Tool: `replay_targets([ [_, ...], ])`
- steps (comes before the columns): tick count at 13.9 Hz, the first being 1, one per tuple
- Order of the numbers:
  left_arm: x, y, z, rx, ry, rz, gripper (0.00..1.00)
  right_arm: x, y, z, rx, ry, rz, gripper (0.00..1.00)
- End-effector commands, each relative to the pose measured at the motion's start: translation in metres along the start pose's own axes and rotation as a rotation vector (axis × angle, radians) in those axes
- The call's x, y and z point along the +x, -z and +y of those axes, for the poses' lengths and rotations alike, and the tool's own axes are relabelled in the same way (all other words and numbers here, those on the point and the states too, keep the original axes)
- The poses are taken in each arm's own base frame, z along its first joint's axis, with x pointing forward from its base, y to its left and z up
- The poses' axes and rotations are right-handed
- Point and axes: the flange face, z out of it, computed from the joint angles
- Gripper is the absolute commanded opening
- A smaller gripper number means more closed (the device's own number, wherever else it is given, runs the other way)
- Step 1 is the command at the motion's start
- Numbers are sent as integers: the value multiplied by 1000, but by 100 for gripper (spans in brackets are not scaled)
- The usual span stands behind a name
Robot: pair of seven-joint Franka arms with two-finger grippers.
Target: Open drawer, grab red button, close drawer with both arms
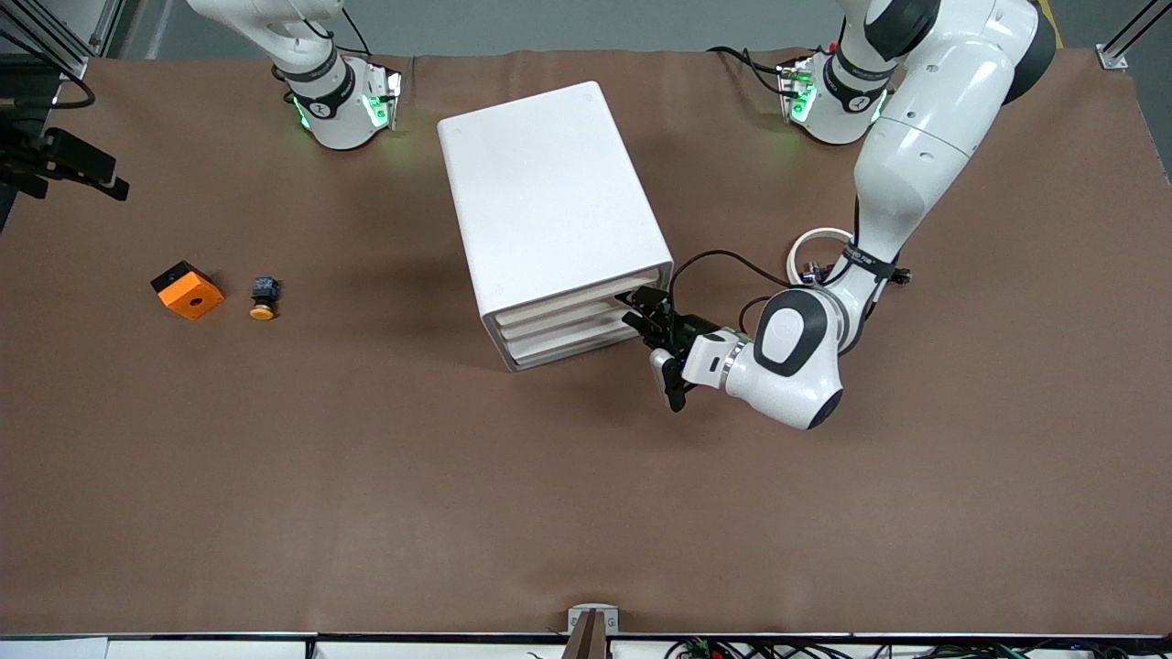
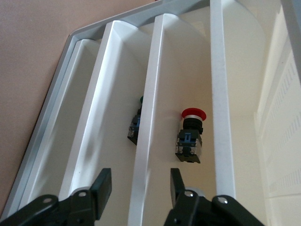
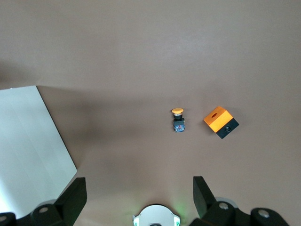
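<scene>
The white cabinet [image 1: 549, 210] stands mid-table, and its three drawers [image 1: 572, 325] look shut in the front view. My left gripper [image 1: 639, 308] is open right at the drawer fronts, at the end toward the left arm. In the left wrist view its fingers [image 2: 176, 186] straddle one white drawer lip [image 2: 148, 141]. The red-capped button [image 2: 190, 136] shows inside one drawer, between two lips, apart from the fingers. My right gripper [image 3: 136, 197] is open and empty, high over the table by its own base, at the left edge of the front view.
A yellow-orange-capped button [image 1: 264, 299] and an orange square block [image 1: 187, 290] lie toward the right arm's end; both show in the right wrist view [image 3: 178, 120] [image 3: 221, 122]. A second dark button [image 2: 136, 125] sits half hidden in the neighbouring drawer. A white ring [image 1: 818, 245] lies by the left arm.
</scene>
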Motion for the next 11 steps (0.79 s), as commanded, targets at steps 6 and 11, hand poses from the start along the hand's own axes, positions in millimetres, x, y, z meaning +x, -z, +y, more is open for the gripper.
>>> replay_targets([
  [6, -1, -19, 6, -36, -9, -30, 19, -2, 10, -17, 88, 52, 18, 100],
  [11, -1, -4, 3, -16, -3, -11, 13, 0, 7, -10, 68, 22, 10, 100],
])
